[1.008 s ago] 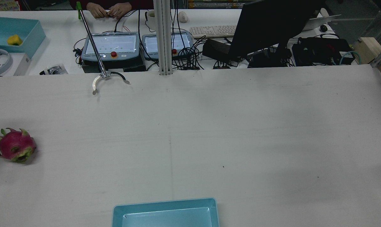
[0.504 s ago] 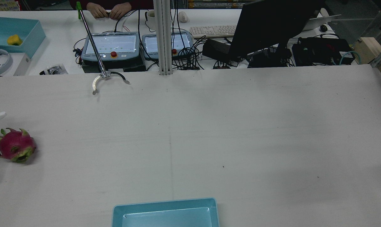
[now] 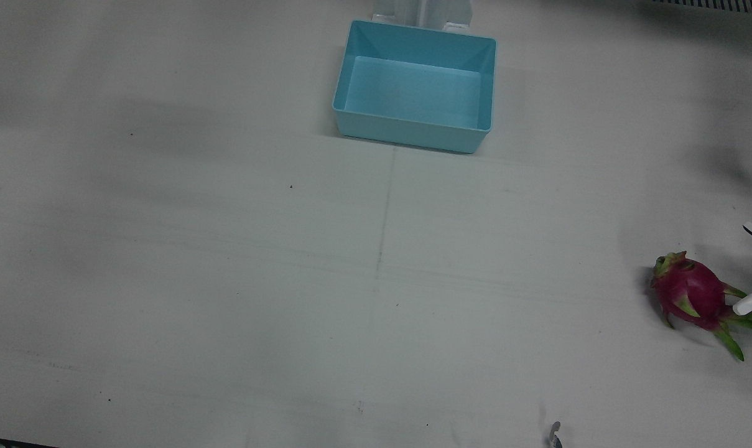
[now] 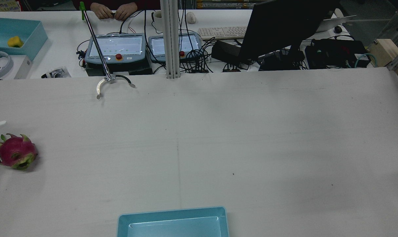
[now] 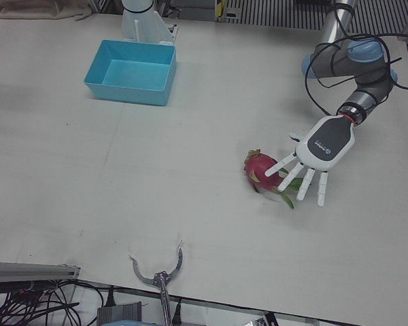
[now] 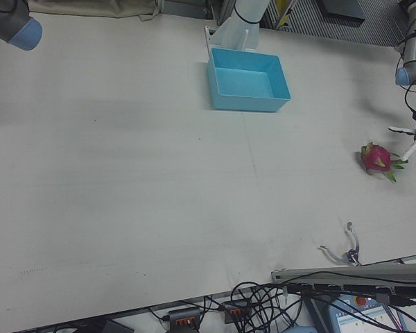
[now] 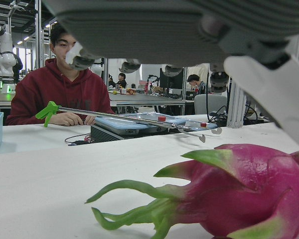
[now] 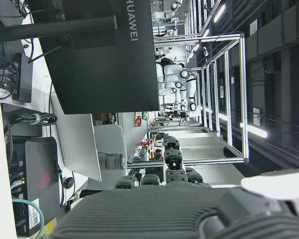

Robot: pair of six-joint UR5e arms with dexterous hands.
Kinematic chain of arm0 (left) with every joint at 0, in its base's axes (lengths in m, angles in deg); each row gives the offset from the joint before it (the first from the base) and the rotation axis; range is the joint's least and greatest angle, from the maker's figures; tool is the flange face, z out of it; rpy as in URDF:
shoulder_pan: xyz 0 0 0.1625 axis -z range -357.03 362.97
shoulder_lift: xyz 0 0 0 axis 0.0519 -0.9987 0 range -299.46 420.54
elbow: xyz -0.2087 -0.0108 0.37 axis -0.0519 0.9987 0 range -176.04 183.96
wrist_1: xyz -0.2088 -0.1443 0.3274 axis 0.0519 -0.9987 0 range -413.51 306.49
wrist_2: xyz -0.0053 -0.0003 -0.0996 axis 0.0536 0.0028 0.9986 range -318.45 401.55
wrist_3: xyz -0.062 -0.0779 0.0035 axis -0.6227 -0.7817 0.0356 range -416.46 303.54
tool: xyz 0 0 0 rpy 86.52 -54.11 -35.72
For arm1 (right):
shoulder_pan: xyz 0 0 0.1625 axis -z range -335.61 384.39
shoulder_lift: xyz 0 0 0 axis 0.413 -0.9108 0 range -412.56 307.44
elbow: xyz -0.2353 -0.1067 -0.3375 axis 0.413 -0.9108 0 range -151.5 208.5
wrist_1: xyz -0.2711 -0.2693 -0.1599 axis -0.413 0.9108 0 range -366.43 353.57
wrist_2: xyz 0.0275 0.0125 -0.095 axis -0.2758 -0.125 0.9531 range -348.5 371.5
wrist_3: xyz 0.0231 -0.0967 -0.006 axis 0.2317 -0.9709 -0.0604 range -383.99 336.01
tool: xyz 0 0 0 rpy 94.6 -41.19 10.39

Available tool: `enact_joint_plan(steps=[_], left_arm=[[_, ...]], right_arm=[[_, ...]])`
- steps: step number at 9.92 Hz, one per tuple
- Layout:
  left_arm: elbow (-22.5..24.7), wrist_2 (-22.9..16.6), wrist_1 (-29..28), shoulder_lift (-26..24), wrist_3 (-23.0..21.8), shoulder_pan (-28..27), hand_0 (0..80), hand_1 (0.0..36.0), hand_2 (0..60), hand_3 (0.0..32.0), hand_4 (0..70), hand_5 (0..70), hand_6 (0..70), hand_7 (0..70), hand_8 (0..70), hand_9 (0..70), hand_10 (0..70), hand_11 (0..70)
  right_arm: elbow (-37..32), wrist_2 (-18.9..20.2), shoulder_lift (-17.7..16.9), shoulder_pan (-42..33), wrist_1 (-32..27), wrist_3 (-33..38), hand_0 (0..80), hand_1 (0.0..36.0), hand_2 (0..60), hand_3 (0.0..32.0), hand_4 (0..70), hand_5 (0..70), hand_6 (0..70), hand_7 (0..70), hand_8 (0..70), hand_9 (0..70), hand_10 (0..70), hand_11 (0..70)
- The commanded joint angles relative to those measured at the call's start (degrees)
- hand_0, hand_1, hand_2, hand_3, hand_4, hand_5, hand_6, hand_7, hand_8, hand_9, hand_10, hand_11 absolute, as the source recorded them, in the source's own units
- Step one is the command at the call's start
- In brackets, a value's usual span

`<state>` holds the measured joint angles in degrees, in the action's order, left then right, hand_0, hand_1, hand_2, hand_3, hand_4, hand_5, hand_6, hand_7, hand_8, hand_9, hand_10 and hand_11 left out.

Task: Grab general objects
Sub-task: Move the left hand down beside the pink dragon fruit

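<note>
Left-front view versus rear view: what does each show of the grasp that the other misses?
Only the left-front view shows the whole white left hand, open, fingers spread over the leafy end of the pink dragon fruit, plus its arm. Only the rear view shows the operators' desk with a white keyboard and black monitor. Both share the fruit, blue plastic bin and metal reacher claw.

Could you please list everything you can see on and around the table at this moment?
dragon fruit: one, magenta with green leaves, on the table's left side, under the left hand
bins: two, light blue, one empty, by the pedestals, one on the desk behind with a yellow object in it
reacher tool: one, silver with green handle, claw resting on the table's far edge
table: one, white
person: one, red hoodie, seated behind the reacher tool
left hand: white, fingers spread over the dragon fruit
right hand: its grey underside, fingertips and white thumb show, in its own camera
</note>
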<state>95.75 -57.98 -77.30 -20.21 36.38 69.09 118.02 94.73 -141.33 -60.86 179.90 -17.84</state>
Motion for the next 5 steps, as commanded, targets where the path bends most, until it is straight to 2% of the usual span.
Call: enact_joint_plan(steps=[1, 4, 5], left_arm=[[0.2, 0.1, 0.1, -0.5, 0.0, -0.4, 50.3, 9.4, 0.0, 32.0, 0.0, 0.0, 0.0, 0.0, 0.0, 0.0, 0.0, 0.0], [-0.1, 0.5, 5.4, -5.8, 0.1, -2.6, 50.0, 9.2, 0.0, 32.0, 0.0, 0.0, 0.0, 0.0, 0.0, 0.0, 0.0, 0.0], [-0.7, 3.0, 5.5, -5.9, 0.3, -4.2, 50.5, 9.5, 0.0, 32.0, 0.0, 0.0, 0.0, 0.0, 0.0, 0.0, 0.0, 0.0]], right_arm=[[0.0, 0.0, 0.0, 0.0, 0.0, 0.0, 0.0, 0.0, 0.0, 0.0, 0.0, 0.0, 0.0, 0.0, 0.0, 0.0, 0.0, 0.0], [0.0, 0.0, 0.0, 0.0, 0.0, 0.0, 0.0, 0.0, 0.0, 0.0, 0.0, 0.0, 0.0, 0.0, 0.0, 0.0, 0.0, 0.0], [0.0, 0.0, 0.0, 0.0, 0.0, 0.0, 0.0, 0.0, 0.0, 0.0, 0.0, 0.0, 0.0, 0.0, 0.0, 0.0, 0.0, 0.0]])
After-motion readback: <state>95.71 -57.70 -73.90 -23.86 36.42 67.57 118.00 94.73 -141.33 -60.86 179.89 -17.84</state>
